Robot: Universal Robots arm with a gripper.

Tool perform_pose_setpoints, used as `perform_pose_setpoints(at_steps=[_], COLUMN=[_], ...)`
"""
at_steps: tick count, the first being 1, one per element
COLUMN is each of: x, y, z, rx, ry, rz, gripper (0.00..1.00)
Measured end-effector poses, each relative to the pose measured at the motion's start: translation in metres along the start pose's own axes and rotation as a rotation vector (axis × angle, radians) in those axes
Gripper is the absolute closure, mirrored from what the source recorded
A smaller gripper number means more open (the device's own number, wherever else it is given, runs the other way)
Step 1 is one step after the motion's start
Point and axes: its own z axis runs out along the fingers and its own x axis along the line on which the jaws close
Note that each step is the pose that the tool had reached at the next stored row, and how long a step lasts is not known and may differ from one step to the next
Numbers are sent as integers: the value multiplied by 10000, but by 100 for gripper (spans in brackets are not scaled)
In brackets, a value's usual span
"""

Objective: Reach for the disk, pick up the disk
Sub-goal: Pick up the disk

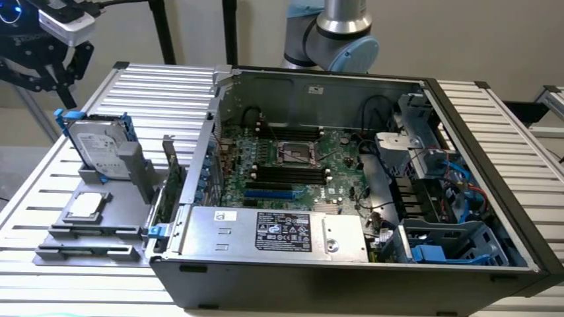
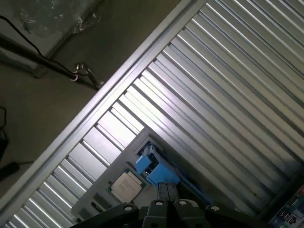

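The disk (image 1: 95, 149) stands upright on its edge in a grey holder (image 1: 123, 178) on the ribbed table, at the exterior view's left. It is a silver drive with a white label in a blue caddy. My gripper (image 1: 49, 79) hangs in the air above and a little beyond it, not touching it. In the wrist view the caddy's blue top edge (image 2: 154, 170) shows just past my gripper (image 2: 167, 187). The two dark fingers sit side by side with nothing between them.
A small square silver chip (image 1: 86, 206) lies on the grey holder's lower step, in front of the disk, and is the chip (image 2: 124, 186) in the wrist view. An open computer case (image 1: 352, 198) stands right beside the holder. The table edge (image 2: 95, 102) runs close by.
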Motion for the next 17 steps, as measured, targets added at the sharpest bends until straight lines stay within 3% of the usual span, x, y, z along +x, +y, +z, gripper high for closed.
perform_pose_setpoints(at_steps=[17], x=[0], y=[0], z=[0], rx=[0], ry=[44], rz=[-3095], gripper=[89])
